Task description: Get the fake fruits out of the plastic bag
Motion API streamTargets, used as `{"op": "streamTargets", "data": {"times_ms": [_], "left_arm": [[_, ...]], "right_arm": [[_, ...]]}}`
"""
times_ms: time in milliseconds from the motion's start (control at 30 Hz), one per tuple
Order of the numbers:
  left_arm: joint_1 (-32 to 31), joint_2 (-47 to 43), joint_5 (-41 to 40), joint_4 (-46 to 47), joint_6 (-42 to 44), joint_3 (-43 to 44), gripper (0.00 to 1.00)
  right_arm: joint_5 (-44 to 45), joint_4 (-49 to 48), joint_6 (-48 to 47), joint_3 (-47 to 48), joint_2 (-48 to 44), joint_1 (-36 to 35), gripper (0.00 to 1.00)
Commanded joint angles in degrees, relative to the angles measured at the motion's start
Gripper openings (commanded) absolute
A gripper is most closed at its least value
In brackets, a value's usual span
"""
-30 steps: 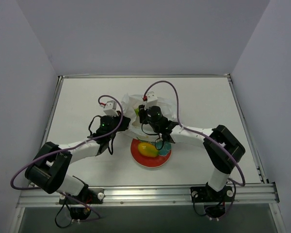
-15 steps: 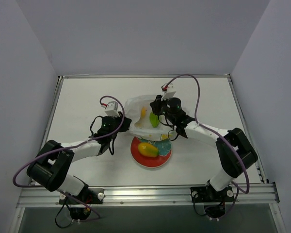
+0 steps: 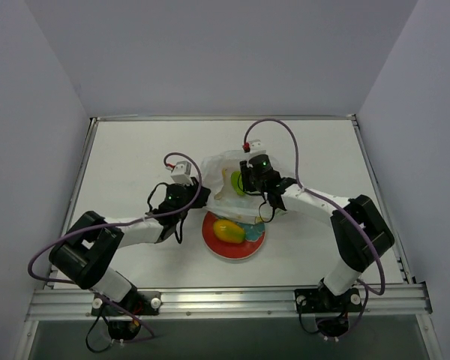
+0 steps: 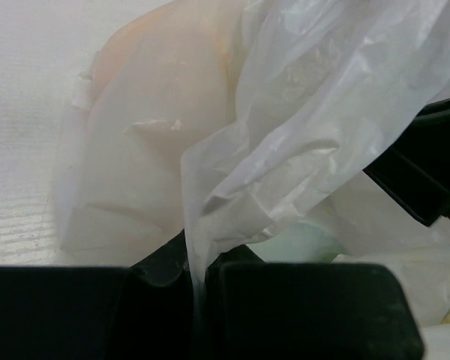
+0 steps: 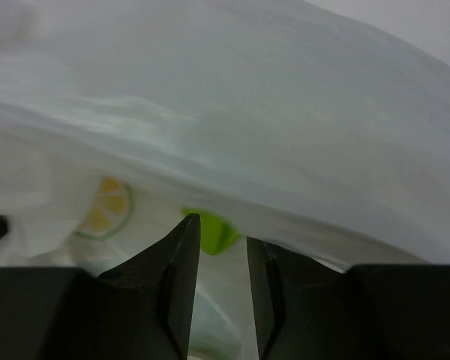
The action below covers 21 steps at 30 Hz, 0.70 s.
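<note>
Yellow-orange mango-like toy fruit [image 3: 229,230] on red floral plate [image 3: 213,244], beside crinkly white plastic bag [image 3: 216,168].
Left gripper [image 4: 199,271] pinches a bag fold; right gripper [image 5: 221,229], slightly parted, faces the green pointed fruit [image 5: 208,225] inside.

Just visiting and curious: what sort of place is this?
Likely a robot lab test cell: two arms bolted to a rail, a white-walled table, toy fruit on a plate, a bag.

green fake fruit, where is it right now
In the top view the green fake fruit lies inside the plastic bag, mid-table, right beside the right hand and beyond the plate holding the yellow fruit.
</note>
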State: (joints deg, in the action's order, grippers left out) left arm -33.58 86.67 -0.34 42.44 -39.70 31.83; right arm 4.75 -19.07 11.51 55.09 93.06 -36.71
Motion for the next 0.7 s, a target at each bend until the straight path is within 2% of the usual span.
{"op": "streamTargets", "data": {"times_ms": [0, 67, 133, 167, 267, 367, 400, 533, 667], "left_arm": [[-0.5, -1.9, -2.3, 2.7, -0.1, 1.3, 0.03], [-0.6, -2.6, -2.5, 1.0, 0.2, 1.6, 0.03], [-0.6, -3.4, -2.6, -2.2, 0.3, 2.6, 0.03], [-0.6, -3.9, -2.6, -3.1, 0.6, 2.8, 0.05], [-0.6, -6.2, -1.9, -5.5, 1.5, 2.7, 0.11], [-1.0, -6.8, -2.3, -6.7, 2.4, 2.4, 0.11], [-1.0, -6.7, -2.4, -6.8, 2.4, 2.4, 0.11], [-1.5, -6.3, -1.8, -6.6, 2.8, 1.8, 0.11], [-2.1, -5.6, -1.7, -6.1, 3.3, 1.3, 0.10]], "right_arm": [[5.0, 1.9, -1.7, -0.9, 1.0, 3.0, 0.28], [2.7, 1.7, -2.2, -0.7, 0.1, 3.0, 0.31], [0.3, 1.4, -2.6, -1.1, -0.9, 2.4, 0.39], [0.1, 1.6, -2.6, -1.5, -2.2, 2.1, 0.53], [-1.6, 0.9, -2.2, -3.1, -3.8, 1.4, 0.66], [-2.3, 0.0, -0.9, -1.0, -1.4, 1.6, 0.69], [-2.5, -0.8, -0.9, -0.1, 0.0, 1.6, 0.73], [3.1, -0.4, -0.4, 5.8, 7.8, 1.7, 0.75], [6.4, -0.9, 0.2, 7.7, 13.0, 1.6, 0.82]]}}
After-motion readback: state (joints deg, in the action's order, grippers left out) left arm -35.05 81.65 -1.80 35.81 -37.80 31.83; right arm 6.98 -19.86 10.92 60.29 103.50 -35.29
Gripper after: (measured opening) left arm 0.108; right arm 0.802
